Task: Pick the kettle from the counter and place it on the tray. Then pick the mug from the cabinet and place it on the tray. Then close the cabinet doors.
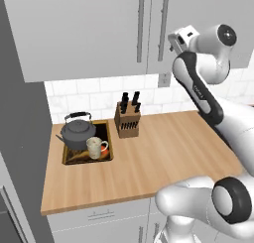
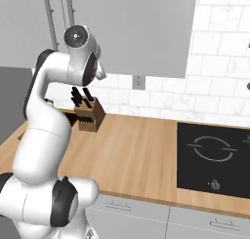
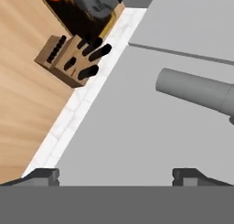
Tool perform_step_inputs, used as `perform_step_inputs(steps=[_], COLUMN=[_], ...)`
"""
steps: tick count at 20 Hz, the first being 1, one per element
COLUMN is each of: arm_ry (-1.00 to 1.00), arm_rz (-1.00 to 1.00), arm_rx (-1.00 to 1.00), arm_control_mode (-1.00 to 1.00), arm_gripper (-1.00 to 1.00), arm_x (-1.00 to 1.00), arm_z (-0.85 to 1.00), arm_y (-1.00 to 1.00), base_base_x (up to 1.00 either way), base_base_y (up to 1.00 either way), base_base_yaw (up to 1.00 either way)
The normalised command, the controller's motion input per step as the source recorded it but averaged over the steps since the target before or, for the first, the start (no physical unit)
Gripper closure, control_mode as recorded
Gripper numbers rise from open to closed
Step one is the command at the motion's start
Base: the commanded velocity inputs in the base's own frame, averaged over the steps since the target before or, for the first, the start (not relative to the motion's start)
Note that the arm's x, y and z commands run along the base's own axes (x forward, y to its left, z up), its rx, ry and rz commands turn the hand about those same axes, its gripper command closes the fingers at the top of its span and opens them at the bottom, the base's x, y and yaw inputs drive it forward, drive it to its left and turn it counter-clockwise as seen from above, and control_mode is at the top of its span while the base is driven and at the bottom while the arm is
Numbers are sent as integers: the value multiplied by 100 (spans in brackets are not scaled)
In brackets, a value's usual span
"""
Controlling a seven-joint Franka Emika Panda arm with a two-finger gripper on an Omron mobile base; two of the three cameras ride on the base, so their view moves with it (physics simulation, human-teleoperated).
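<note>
Beside the gripper, a cabinet door handle.

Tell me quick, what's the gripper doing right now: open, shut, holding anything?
Gripper: open and empty, fingers wide apart, up close to a cabinet door beside its bar handle.

Arm raised, gripper open.
Elbow folded in upper right of left base view; fingertips spread wide, nothing between.

Dark grey kettle, speckled cream mug (orange-patterned tray), grey cabinet doors.
</note>
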Motion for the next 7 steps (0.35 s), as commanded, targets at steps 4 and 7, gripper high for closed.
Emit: perform_step_inputs(steps=[4, 7], arm_ry=[6, 0], arm_rz=[-10, -9], arm_rx=[0, 0], arm_control_mode=[-100, -100], arm_gripper=[-100, -100], arm_x=[-14, -30], arm_z=[-28, -11], arm_y=[-20, -21], base_base_x=[0, 0], base_base_y=[0, 0], base_base_yaw=[0, 0])
